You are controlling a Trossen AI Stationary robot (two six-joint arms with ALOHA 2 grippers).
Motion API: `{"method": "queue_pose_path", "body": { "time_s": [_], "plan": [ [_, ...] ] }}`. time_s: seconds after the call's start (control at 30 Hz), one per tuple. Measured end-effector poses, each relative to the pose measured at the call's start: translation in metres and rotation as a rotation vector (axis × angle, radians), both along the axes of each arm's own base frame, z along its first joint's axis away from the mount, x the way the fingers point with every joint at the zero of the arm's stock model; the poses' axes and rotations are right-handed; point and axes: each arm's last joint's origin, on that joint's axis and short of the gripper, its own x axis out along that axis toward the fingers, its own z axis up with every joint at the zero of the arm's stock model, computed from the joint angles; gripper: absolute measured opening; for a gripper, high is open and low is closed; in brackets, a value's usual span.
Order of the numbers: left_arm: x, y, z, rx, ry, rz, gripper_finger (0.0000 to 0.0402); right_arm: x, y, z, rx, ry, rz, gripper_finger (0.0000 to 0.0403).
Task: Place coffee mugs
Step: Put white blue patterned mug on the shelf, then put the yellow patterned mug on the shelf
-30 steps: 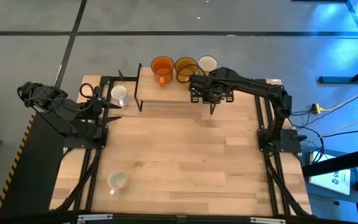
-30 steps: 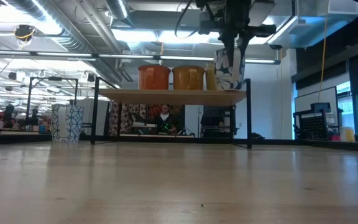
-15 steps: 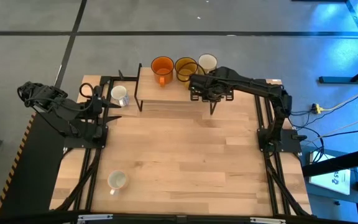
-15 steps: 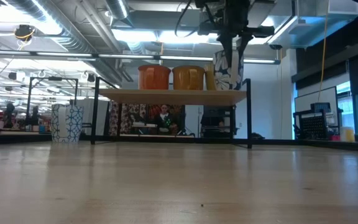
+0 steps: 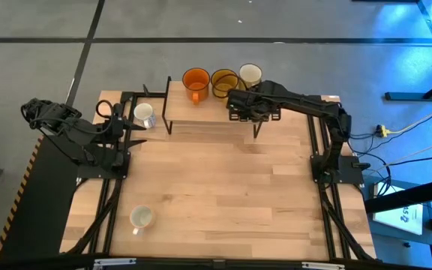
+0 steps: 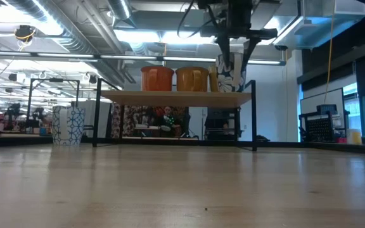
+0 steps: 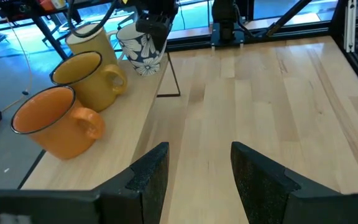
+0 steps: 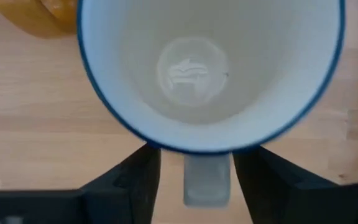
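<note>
A black-framed wooden shelf [image 6: 176, 96] at the table's far edge carries an orange mug [image 5: 196, 77], an amber mug [image 5: 223, 79], a cream-yellow mug [image 5: 250, 74] and a white flowered mug [image 6: 232, 75] with a blue rim [image 8: 210, 68]. My right gripper [image 6: 233, 49] hangs open above this white mug, pointing down, one finger on each side of its handle [image 8: 207, 179]. My left gripper [image 7: 199, 155] waits open at the far left, beside another white mug [image 5: 144, 114]. A third white mug [image 5: 141, 217] stands near the front left.
The shelf's black posts [image 6: 254, 114] stand on the table on both sides. The middle and right of the wooden table [image 5: 231, 187] lie bare. The arms' black frames [image 5: 328, 161] run along both side edges. A person [image 6: 167, 120] shows in the room behind.
My right gripper has opened and let go of the white flowered mug, which now stands on the shelf's right end beside the cream-yellow mug. The gripper has stayed above it.
</note>
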Motion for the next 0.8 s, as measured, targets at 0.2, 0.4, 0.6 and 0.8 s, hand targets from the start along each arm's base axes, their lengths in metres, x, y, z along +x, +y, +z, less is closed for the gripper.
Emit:
{"method": "queue_pose_path", "body": {
  "time_s": [0.2, 0.4, 0.6, 0.8],
  "plan": [
    [0.0, 0.0, 0.0, 0.0, 0.0, 0.0, 0.0167, -0.002, 0.007, 0.012, -0.021, -0.006, 0.034, 0.0204],
    [0.0, 0.0, 0.0, 0.0, 0.0, 0.0, 0.0167, -0.003, 0.012, 0.027, -0.041, -0.025, 0.078, 0.0205],
    [0.0, 0.001, 0.0, 0.044, -0.001, 0.017, 0.0167, -0.004, 0.022, 0.037, -0.096, -0.03, 0.123, 0.0205],
    [0.003, -0.002, -0.001, 0.035, 0.028, -0.044, 0.0167, -0.005, 0.051, 0.047, -0.151, -0.044, 0.225, 0.0205]
  ]
}}
